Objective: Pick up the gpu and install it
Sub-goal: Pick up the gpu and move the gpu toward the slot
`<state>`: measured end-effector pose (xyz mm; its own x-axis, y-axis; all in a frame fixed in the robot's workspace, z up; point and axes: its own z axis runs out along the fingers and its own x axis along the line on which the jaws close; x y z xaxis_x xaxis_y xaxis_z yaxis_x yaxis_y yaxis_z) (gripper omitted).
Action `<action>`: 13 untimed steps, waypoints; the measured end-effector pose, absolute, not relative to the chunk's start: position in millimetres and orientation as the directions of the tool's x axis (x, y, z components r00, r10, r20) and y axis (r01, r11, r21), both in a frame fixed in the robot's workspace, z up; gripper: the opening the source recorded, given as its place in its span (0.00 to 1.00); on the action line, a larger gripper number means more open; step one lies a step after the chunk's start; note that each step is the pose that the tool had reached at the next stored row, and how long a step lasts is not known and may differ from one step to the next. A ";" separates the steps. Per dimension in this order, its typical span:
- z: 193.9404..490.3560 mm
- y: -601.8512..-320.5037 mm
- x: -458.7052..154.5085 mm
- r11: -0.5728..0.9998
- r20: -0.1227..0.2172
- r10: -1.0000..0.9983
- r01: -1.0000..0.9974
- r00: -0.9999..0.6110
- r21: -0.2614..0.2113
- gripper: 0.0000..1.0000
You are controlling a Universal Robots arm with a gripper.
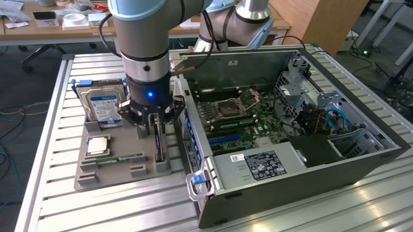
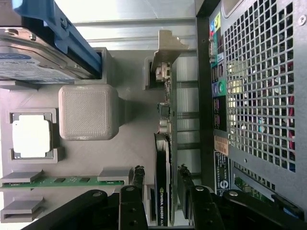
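Exterior view: the arm comes straight down over a grey tray (image 1: 87, 182) on the slatted table (image 1: 71, 212). The tray lies just beside the open case (image 1: 271, 188), on the exterior view's left of it. The gripper (image 1: 154, 126) hangs over the tray's edge nearest the case. There the gpu (image 1: 158, 145) stands on its long edge in a slot, a thin dark card running near to far. The finger ends reach down on both sides of the card's far part. From here I cannot tell whether they press on it.

Further to the exterior view's left, the hard drive (image 1: 103, 108) stands upright at the tray's far end. The CPU (image 1: 98, 145) lies flat nearer. The memory stick (image 1: 123, 158) lies nearer again. Inside the case the motherboard (image 1: 239, 121) is bare to view.

Wrist view: the gripper (image 2: 161, 171) straddles the gpu (image 2: 162, 158), seen edge-on (black face on one side, thin board on the other). The jaws stand partly open. One finger (image 2: 139, 175) shows a strip of tray between itself and the card. The other sits just beside the board side, perhaps touching, so nothing is clamped. The card's metal bracket (image 2: 165, 45) is at its far end, seated in the tray (image 2: 129, 143). The case's perforated back (image 2: 259, 96) runs alongside the card. The hard drive (image 2: 33, 67), CPU (image 2: 31, 136) and memory stick (image 2: 62, 181) lie on the card's other side.
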<state>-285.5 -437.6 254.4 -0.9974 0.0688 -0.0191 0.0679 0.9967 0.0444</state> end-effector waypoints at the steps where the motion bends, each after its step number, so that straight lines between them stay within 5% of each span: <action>1: 253.4 -437.1 -285.6 0.997 -0.019 0.069 0.068 -0.997 0.045 0.42; 13: 241.3 -433.5 -285.3 0.997 -0.019 0.069 0.068 -0.997 0.044 0.42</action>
